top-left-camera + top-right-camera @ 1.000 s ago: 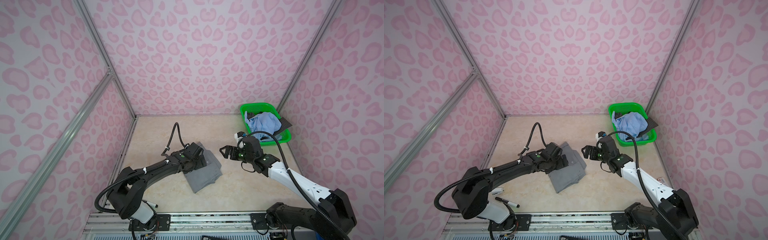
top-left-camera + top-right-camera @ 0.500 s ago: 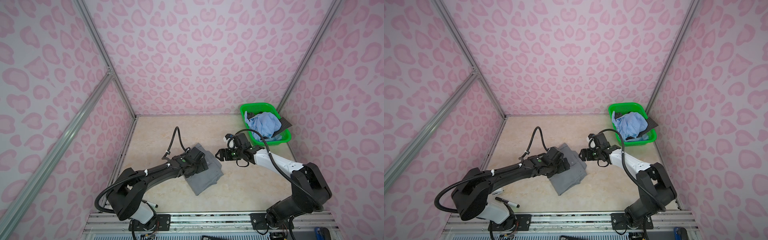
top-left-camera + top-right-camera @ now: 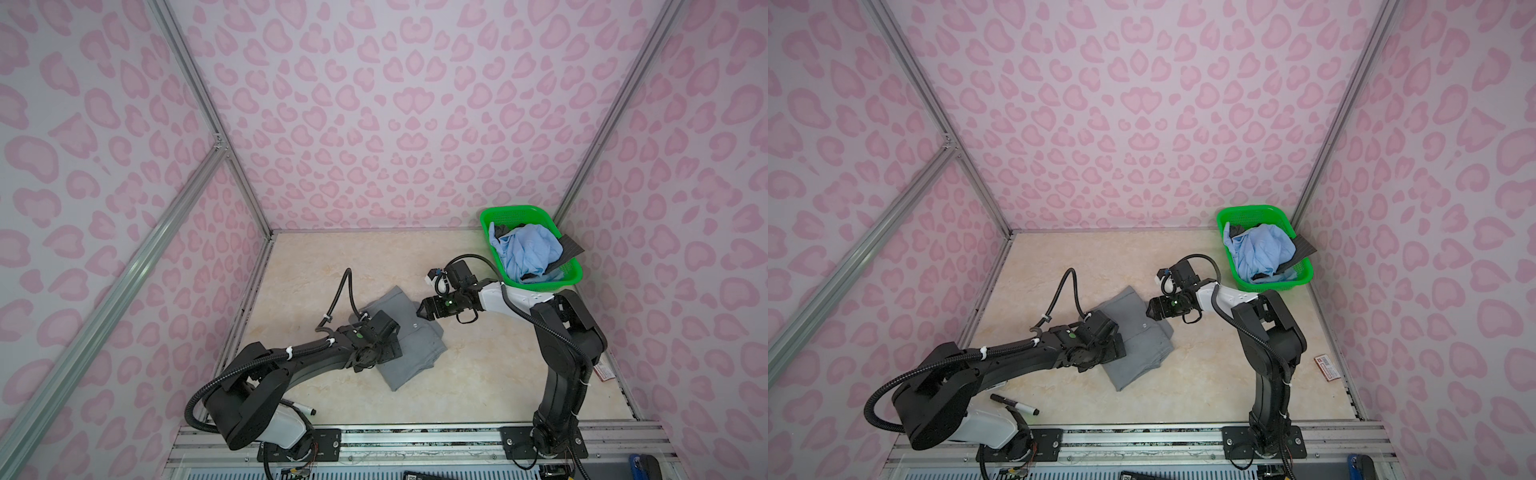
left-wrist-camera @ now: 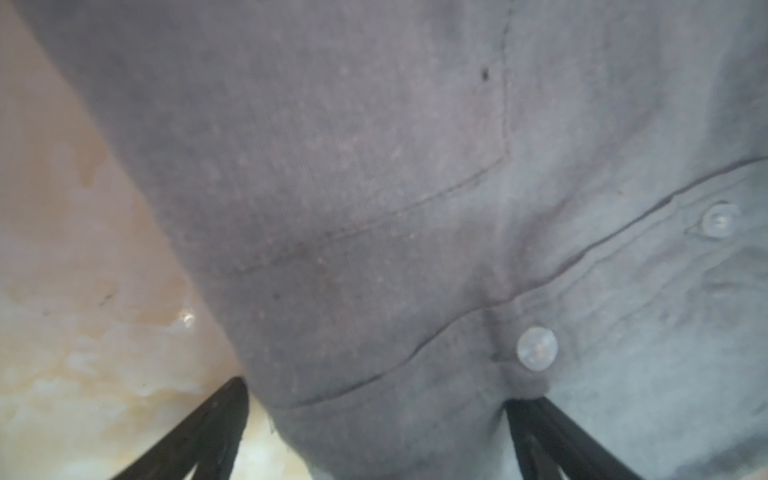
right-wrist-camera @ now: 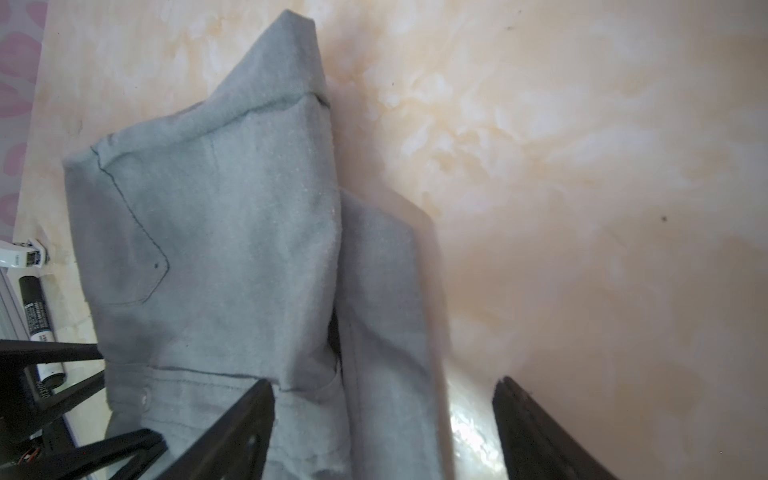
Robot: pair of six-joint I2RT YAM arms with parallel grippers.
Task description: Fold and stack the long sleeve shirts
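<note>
A mid-grey long sleeve shirt (image 3: 415,345) (image 3: 1142,349) lies folded on the table, chest pocket and buttons up (image 4: 374,166). My left gripper (image 3: 395,347) (image 4: 374,399) sits low over its left part, open, with the shirt's folded edge between the wide-apart fingers (image 4: 216,424). My right gripper (image 3: 424,311) (image 5: 382,395) is at the shirt's far right edge (image 5: 374,291), open, with a fold of grey cloth between its fingers (image 5: 249,411). A light blue shirt (image 3: 528,249) and a dark charcoal one (image 3: 570,248) lie crumpled in the basket.
The green basket (image 3: 498,216) (image 3: 1237,212) stands at the back right corner. A black marker (image 3: 1014,405) (image 5: 39,320) lies near the left arm's base. A small red tag (image 3: 1327,367) lies by the right wall. Pink patterned walls close three sides.
My right arm has swung left and down from mid-table to the grey shirt's far right edge, and its jaws have narrowed a little. My left gripper has slid slightly nearer along the shirt.
</note>
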